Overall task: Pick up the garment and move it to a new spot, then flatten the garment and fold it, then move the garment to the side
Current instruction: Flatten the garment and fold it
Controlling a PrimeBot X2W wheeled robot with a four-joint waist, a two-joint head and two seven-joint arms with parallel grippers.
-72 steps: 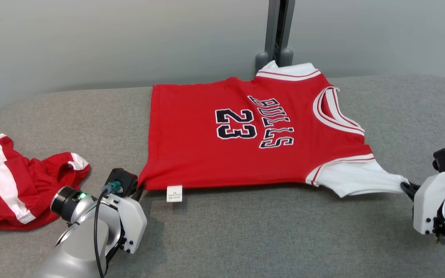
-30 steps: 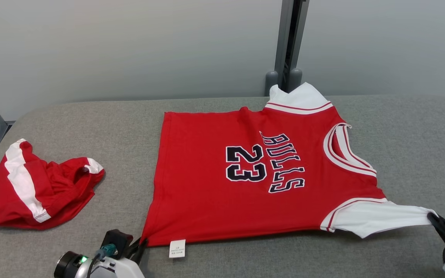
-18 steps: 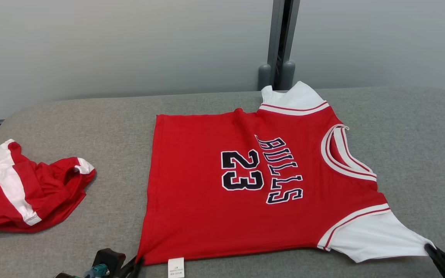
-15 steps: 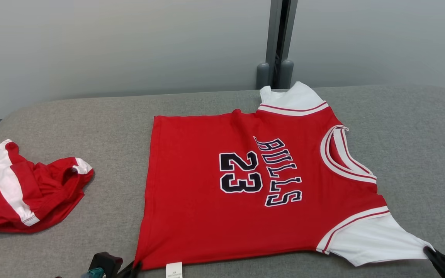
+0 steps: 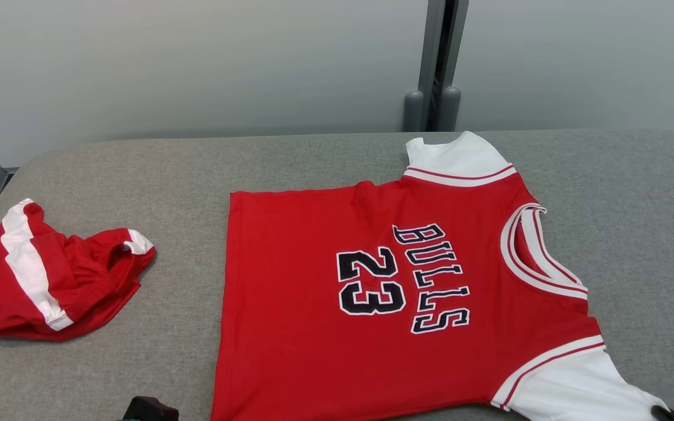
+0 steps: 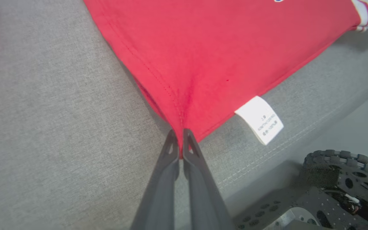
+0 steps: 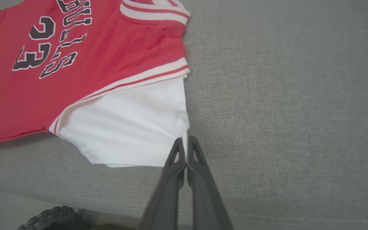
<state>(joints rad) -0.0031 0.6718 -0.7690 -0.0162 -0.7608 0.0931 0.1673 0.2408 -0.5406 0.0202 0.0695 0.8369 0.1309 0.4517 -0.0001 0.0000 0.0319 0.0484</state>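
Since both arms have drawn back toward the robot over the last moments, the jersey (image 5: 313,339) has slid with them over the counter (image 5: 138,169). Its far hem corner, which reached the back edge, now has bare grey behind it. You may judge that the move to a new spot is nearly finished. The same pull also does the flattening, because the cloth lies smooth and taut between the two grips.

The left end effector (image 6: 179,133) is closed, pinching the near hem corner (image 6: 184,118) of the jersey. A white label (image 6: 260,119) hangs from the hem just to the right of its tips. The right end effector (image 7: 186,140) is closed too, pinching the tip of the white sleeve (image 7: 133,127).

Ahead of both, the jersey lies spread with the print upward. Behind the fingers the near edge of the counter is close, so little room for pulling remains. Well to the left of the left end effector, the crumpled red shorts (image 5: 50,280) lie apart from the jersey.
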